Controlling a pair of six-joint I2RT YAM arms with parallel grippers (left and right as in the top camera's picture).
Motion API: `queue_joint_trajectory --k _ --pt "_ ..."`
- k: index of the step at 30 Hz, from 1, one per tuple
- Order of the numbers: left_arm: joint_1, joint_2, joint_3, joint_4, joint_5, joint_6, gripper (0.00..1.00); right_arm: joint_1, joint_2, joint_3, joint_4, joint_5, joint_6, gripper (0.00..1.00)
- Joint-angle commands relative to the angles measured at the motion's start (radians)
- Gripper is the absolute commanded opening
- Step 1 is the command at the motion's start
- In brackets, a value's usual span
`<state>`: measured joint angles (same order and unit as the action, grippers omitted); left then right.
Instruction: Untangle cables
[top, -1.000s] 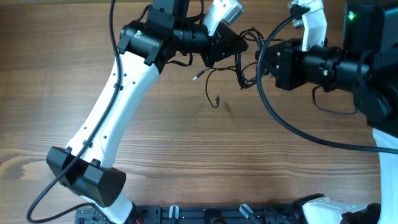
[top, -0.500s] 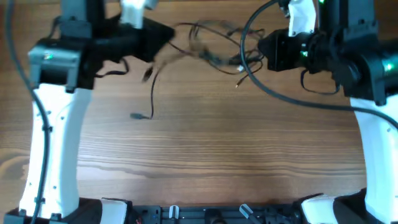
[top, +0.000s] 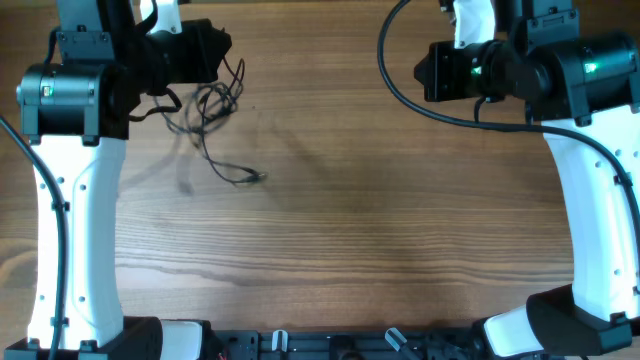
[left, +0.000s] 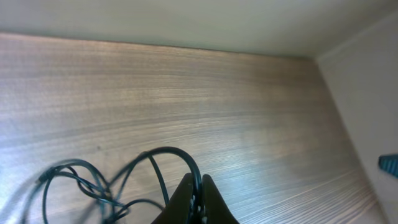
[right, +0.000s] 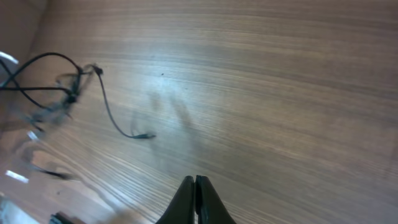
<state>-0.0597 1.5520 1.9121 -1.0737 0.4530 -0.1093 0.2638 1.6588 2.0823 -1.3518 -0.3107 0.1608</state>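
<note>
1. The wooden counter (top: 340, 230) fills the overhead view.
2. The left pincer (left: 196, 190), at ten o'clock, is clamped on the cables (top: 213, 108).
3. The right pincer (right: 194, 186), at two o'clock, is slightly open and empty.
4. The cables hang in loose loops, and one end trails on the counter.

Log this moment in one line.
left gripper: shut on cables | right gripper: slightly open, empty | cables: bunched at left gripper, one end reaching table

Robotics lab bench: two white-and-black robot arms (top: 70, 230) stood at a wood-grain table (top: 350, 240), which met a plain pale wall (left: 186, 22) ahead of the left fingers (left: 181, 205).
</note>
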Motion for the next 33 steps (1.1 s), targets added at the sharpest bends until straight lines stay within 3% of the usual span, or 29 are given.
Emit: queue_joint_trajectory --k 1,2,7,14,16,20,24,33 --pt "0.0 -0.01 0.005 0.028 0.003 -0.254 0.04 0.025 0.008 -0.008 0.008 -0.04 0.031 0.68" --pt "0.0 -0.012 0.005 0.039 0.01 -0.35 0.04 0.03 0.009 -0.021 0.019 -0.043 0.05 0.78" --pt "0.0 -0.016 0.005 0.075 0.083 -0.657 0.04 0.05 0.03 -0.058 0.09 -0.145 0.111 0.81" --pt "0.0 -0.019 0.005 0.097 0.262 -0.824 0.04 0.159 0.076 -0.139 0.238 -0.215 -0.014 0.82" --pt "0.0 -0.019 0.005 0.098 0.31 -0.869 0.04 0.2 0.09 -0.163 0.287 -0.271 -0.144 0.82" --pt "0.0 -0.019 0.005 0.103 0.366 -0.879 0.04 0.272 0.122 -0.177 0.286 -0.319 -0.529 0.83" --pt "0.0 -0.019 0.005 0.102 0.387 -0.879 0.04 0.341 0.146 -0.178 0.302 -0.317 -0.727 0.82" --pt "0.0 -0.019 0.005 0.14 0.399 -0.878 0.04 0.365 0.15 -0.178 0.317 -0.288 -0.759 0.69"
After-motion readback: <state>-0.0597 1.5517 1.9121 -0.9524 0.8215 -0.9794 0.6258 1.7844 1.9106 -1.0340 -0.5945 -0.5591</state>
